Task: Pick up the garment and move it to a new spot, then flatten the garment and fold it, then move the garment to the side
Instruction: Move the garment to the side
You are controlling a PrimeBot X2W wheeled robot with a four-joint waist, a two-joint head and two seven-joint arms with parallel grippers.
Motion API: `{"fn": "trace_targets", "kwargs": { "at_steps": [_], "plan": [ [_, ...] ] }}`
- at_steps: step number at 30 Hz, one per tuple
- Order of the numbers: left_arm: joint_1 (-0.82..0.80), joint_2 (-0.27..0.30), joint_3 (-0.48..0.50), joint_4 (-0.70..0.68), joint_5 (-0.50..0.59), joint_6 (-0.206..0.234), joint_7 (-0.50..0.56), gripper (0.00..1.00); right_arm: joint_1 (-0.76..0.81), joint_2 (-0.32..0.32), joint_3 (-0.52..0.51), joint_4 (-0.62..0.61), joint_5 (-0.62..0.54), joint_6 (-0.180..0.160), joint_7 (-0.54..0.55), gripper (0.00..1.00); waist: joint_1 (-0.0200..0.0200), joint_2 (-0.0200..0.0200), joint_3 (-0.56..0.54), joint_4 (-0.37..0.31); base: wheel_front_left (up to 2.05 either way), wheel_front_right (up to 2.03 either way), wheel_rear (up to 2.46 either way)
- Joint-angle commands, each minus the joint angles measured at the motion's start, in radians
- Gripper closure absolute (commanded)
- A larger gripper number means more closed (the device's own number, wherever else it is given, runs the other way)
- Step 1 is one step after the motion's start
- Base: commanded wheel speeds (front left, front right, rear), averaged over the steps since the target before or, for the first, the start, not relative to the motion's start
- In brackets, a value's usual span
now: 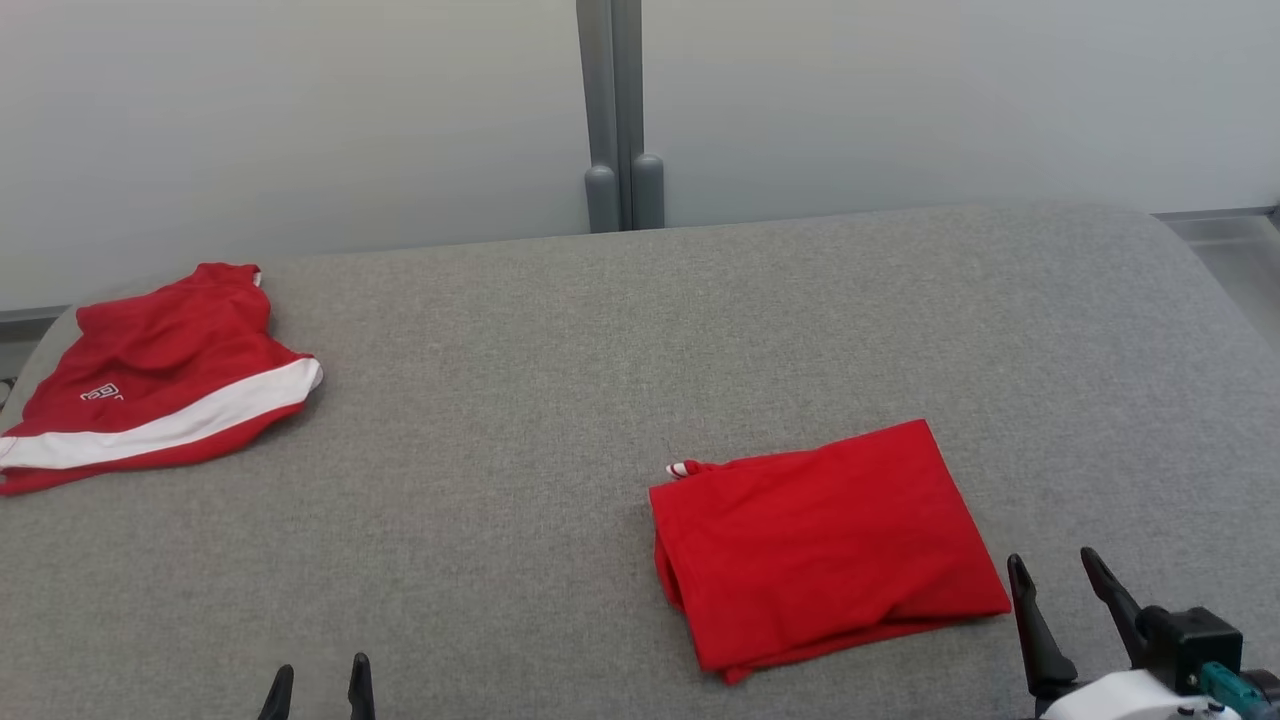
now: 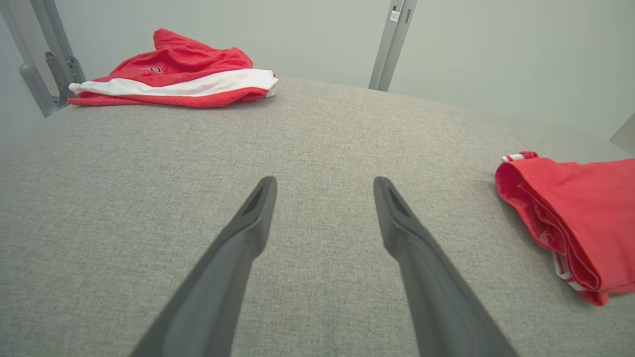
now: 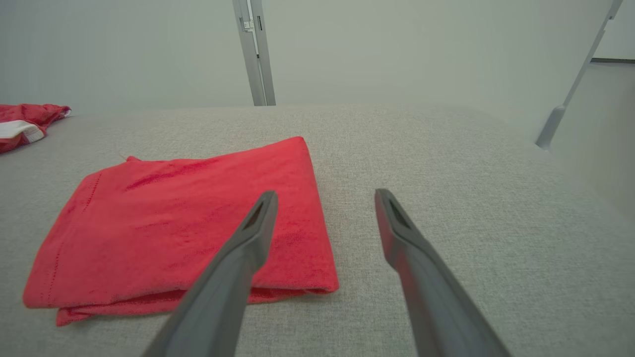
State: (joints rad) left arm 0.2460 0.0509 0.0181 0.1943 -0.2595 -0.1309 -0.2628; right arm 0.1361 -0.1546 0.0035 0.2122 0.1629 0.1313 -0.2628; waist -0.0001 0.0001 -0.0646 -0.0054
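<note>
The tabletop (image 1: 560,350) is covered in grey woven cloth, matt and coarse-grained. Just left of the right tool (image 1: 1052,557), the garment (image 1: 820,545) is soft red knit cloth, matt and finely textured. Far beyond the left tool (image 1: 321,664), the striped garment (image 1: 160,380) is matt red-and-white cloth. Both tools look like dark, smooth, matt plastic.

Grey fabric surface (image 1: 600,330), pale wall (image 1: 300,110), grey post (image 1: 612,100)

We see a red cloth with a white band (image 1: 160,385) lying rumpled at the far left of the grey table (image 1: 560,380). Behind it a grey post (image 1: 620,120) divides the pale wall (image 1: 300,110).
</note>
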Motion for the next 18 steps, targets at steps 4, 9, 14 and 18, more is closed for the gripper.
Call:
{"fn": "trace_targets", "kwargs": {
  "at_steps": [4,9,14,18],
  "plan": [
    [-0.014,0.000,-0.018,-0.009,-0.006,0.000,-0.002,0.00,-0.134,-0.086,0.104,0.145,0.134,-0.001,0.032,0.00,0.0001,-0.0001,0.033,0.018,0.00,0.00,0.00],
    [-0.022,0.001,-0.025,-0.005,-0.009,0.000,-0.002,0.00,-0.270,-0.176,0.211,0.237,0.225,-0.002,0.145,0.00,0.0001,-0.0001,0.056,0.030,0.00,0.00,0.00],
    [-0.045,0.001,-0.037,0.008,0.001,0.000,-0.002,0.00,-0.393,-0.235,0.334,0.335,0.337,-0.001,0.290,0.00,0.0001,-0.0001,0.073,0.055,0.00,0.00,0.00],
    [-0.065,0.001,-0.042,0.011,0.003,0.000,-0.002,0.00,-0.445,-0.259,0.406,0.387,0.427,-0.001,0.346,0.00,0.0001,-0.0001,0.087,0.076,0.00,0.00,0.00]
  ]
}}
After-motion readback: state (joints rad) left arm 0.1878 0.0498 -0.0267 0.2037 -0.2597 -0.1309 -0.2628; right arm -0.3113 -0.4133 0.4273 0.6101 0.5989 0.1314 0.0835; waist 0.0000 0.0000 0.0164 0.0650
